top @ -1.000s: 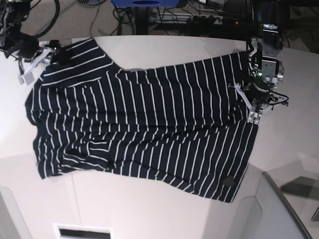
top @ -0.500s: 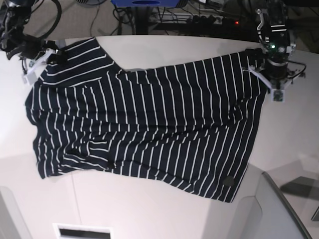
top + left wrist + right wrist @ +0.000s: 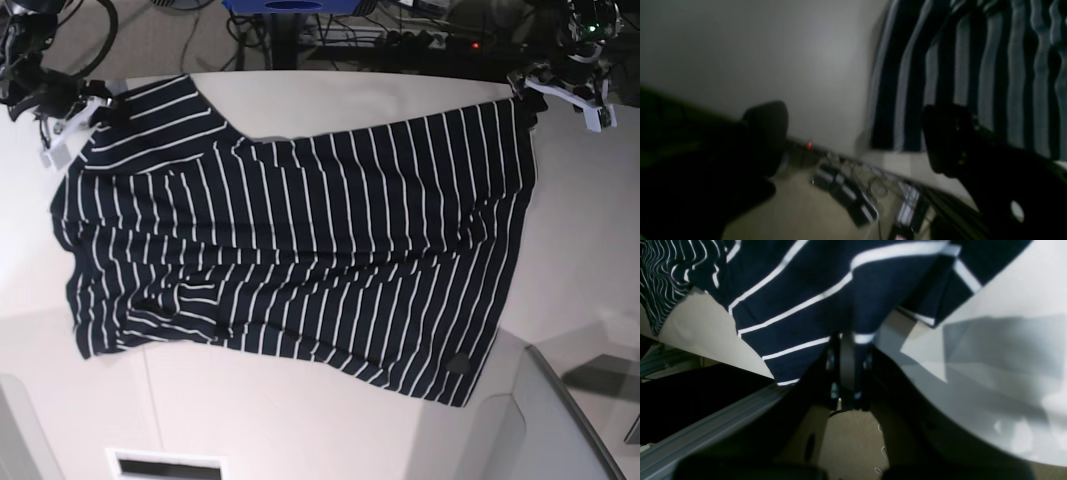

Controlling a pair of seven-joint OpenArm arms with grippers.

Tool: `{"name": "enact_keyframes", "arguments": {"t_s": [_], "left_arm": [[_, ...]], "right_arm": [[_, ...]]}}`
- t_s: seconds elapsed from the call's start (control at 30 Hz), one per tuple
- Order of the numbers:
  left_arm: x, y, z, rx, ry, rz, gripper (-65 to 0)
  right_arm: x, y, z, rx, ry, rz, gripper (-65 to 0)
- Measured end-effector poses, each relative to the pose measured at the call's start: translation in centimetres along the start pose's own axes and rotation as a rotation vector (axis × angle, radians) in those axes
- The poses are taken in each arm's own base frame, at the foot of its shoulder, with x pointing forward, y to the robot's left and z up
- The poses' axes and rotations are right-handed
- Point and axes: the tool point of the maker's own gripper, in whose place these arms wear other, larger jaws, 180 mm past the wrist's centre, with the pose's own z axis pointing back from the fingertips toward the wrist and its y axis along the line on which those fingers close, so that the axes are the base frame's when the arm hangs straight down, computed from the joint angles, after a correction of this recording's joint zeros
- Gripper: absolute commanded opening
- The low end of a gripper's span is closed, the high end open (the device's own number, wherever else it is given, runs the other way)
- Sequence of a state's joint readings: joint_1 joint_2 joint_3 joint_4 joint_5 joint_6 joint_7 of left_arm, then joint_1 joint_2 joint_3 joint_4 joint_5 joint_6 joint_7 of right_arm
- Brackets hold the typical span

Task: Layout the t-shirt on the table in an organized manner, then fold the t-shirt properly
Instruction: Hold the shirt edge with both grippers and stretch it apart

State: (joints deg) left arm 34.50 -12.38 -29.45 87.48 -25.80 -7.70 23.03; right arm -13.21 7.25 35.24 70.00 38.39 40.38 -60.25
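Observation:
The navy, white-striped t-shirt [image 3: 300, 240] lies spread across the white table [image 3: 300, 410], its long side running left to right. At the far left corner my right gripper [image 3: 85, 115] is shut on the shirt's edge. The right wrist view shows that gripper [image 3: 853, 340] pinching a fold of the t-shirt [image 3: 840, 283] just above the table [image 3: 1007, 290]. My left gripper [image 3: 570, 95] hangs open at the far right, beside the shirt's corner. In the left wrist view its fingers [image 3: 766, 133] stand wide apart with nothing between them, and the t-shirt [image 3: 973, 66] lies to the upper right.
The table's curved far edge runs close behind both grippers, with cables and a power strip [image 3: 846, 196] on the floor beyond it. A grey raised panel [image 3: 560, 420] sits at the front right. A white slotted piece [image 3: 165, 465] lies at the front edge.
My left gripper carried the shirt's right corner toward the far edge, then let go and opened. My right gripper shut on the far left corner.

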Motion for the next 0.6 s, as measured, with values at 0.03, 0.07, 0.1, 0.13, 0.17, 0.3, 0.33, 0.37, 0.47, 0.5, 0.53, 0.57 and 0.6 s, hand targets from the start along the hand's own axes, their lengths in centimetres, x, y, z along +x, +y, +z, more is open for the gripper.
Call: {"name": "enact_keyframes", "arguments": {"t_s": [0.03, 0.07, 0.1, 0.13, 0.17, 0.3, 0.33, 0.37, 0.47, 0.5, 0.53, 0.57, 0.6], "left_arm": [[-0.6, 0.2, -0.3, 0.008, 0.019, 0.011, -5.6], [-1.0, -0.1, -0.7, -0.006, 0.026, 0.010, -6.1], [-1.4, -1.0, -0.9, -0.046, 0.038, -0.002, -6.1], [-1.7, -2.0, -1.1, -0.093, 0.045, -0.014, -6.3], [-2.1, -3.2, -1.3, -0.149, 0.055, -0.029, -6.3], [-2.4, -4.6, -1.9, -0.187, 0.051, -0.004, -6.3], [-2.4, -4.7, -1.9, -0.187, 0.048, 0.000, -6.3], [-2.4, -4.9, -2.0, -0.189, 0.046, 0.004, -6.3], [-2.2, -5.5, -2.3, -0.200, 0.036, 0.004, -6.3], [-2.2, -5.7, -2.4, -0.201, 0.030, 0.013, -6.3], [-2.2, -5.9, -2.5, -0.201, 0.020, 0.025, -6.3], [-2.3, -5.8, -2.5, -0.200, 0.013, 0.032, -6.3], [-2.4, -5.7, -2.6, -0.198, 0.012, 0.040, -6.4]], "right_arm": [[0.0, 0.0, 0.0, -0.001, 0.001, 0.001, -64.7], [0.0, 0.0, 0.0, -0.003, 0.002, 0.001, -64.7], [0.0, 0.0, 0.0, -0.002, 0.001, 0.001, -64.7], [0.0, 0.0, 0.0, -0.002, 0.002, 0.001, -64.7], [0.0, 0.0, 0.0, -0.002, 0.002, 0.002, -64.7], [0.0, 0.0, 0.0, -0.003, 0.003, 0.002, -64.7], [0.0, 0.0, 0.0, -0.002, 0.001, 0.002, -64.7], [0.0, 0.0, 0.0, -0.003, 0.002, 0.002, -64.7], [0.0, 0.0, 0.0, -0.002, 0.002, 0.002, -64.7], [0.0, 0.0, 0.0, -0.002, 0.002, 0.002, -64.7], [0.0, 0.0, 0.0, -0.003, 0.002, 0.002, -64.7], [0.0, 0.0, 0.0, -0.002, 0.002, 0.002, -64.7], [0.0, 0.0, 0.0, -0.002, 0.002, 0.001, -64.7]]}}
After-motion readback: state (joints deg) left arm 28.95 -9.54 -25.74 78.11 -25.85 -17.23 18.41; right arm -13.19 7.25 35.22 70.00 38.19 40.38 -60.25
